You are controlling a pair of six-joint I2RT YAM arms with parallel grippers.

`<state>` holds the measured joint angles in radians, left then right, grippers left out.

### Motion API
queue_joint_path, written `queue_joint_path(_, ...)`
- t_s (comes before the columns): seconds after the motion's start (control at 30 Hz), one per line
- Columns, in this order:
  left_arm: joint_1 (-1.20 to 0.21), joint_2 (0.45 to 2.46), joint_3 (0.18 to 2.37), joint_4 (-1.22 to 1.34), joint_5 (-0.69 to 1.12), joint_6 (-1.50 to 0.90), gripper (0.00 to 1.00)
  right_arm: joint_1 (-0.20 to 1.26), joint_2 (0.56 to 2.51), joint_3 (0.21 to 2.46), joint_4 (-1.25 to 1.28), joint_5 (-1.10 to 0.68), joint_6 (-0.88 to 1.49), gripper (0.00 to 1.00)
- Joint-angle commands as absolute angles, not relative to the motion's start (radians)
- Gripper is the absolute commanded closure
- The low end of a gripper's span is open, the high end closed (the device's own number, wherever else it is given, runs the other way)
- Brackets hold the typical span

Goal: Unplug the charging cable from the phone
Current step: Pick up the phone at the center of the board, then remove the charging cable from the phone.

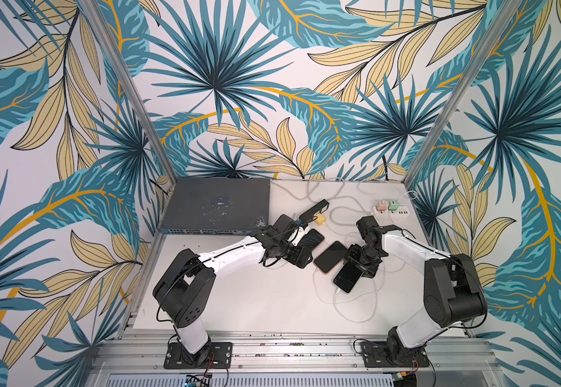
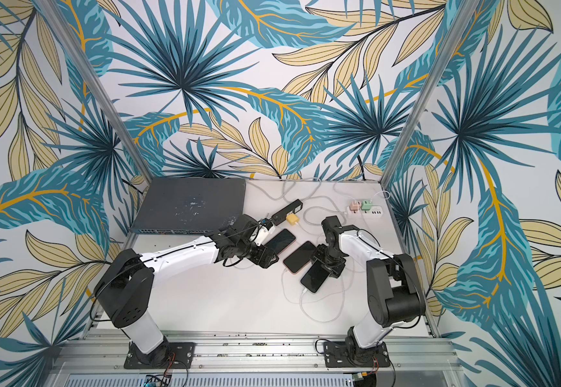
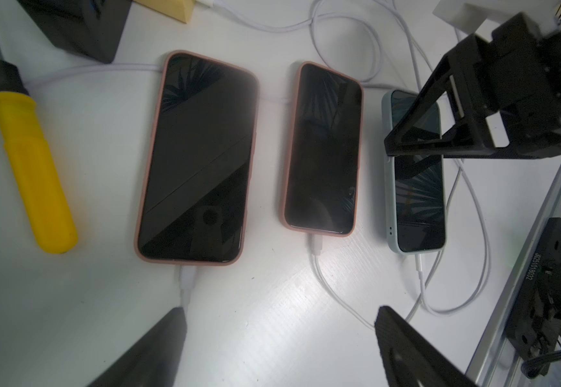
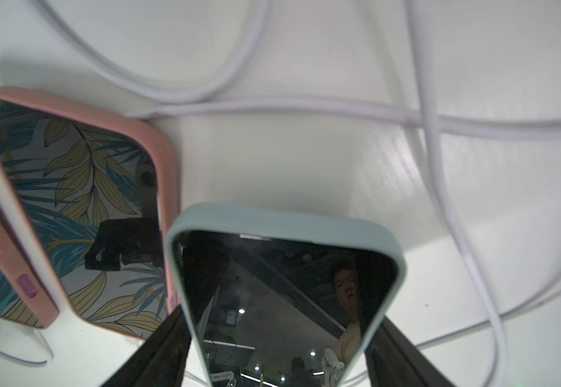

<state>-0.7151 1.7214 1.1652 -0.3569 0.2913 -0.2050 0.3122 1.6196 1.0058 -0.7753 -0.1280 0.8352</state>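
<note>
Nearest me runs the aluminium front rail (image 1: 289, 345). Beyond it, right of the white bench's (image 1: 239, 301) middle, the right gripper (image 4: 281, 318) pinches the mint-cased phone (image 1: 348, 278) across its long sides, and the white charging cable (image 3: 419, 268) sits plugged into that phone's front-facing end. The left gripper (image 3: 281, 310) hangs spread wide just off the plug ends of the larger pink-cased phone (image 3: 198, 160) and the smaller pink-cased phone (image 3: 322, 150), which lie alongside.
</note>
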Motion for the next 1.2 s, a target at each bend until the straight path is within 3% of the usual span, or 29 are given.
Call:
queue_joint_path(0.0,-0.719,1.722,1.153,-0.356,0.341,-0.191,0.11,0.294,1.578,1.043,-0.843,-0.131,0.813,0.28)
queue_joint_path(0.17,-0.719,1.732,1.151,-0.337,0.418,-0.188,0.14,0.278,1.565,1.084,-0.857,-0.133,0.804,0.29)
queue_joint_path(0.3,-0.719,1.757,1.166,-0.340,0.518,-0.172,0.22,0.273,1.556,1.106,-0.850,-0.139,0.808,0.29)
queue_joint_path(1.17,-0.824,2.090,1.527,-0.557,0.773,-0.048,0.27,0.258,1.513,1.127,-0.805,-0.153,0.867,0.29)
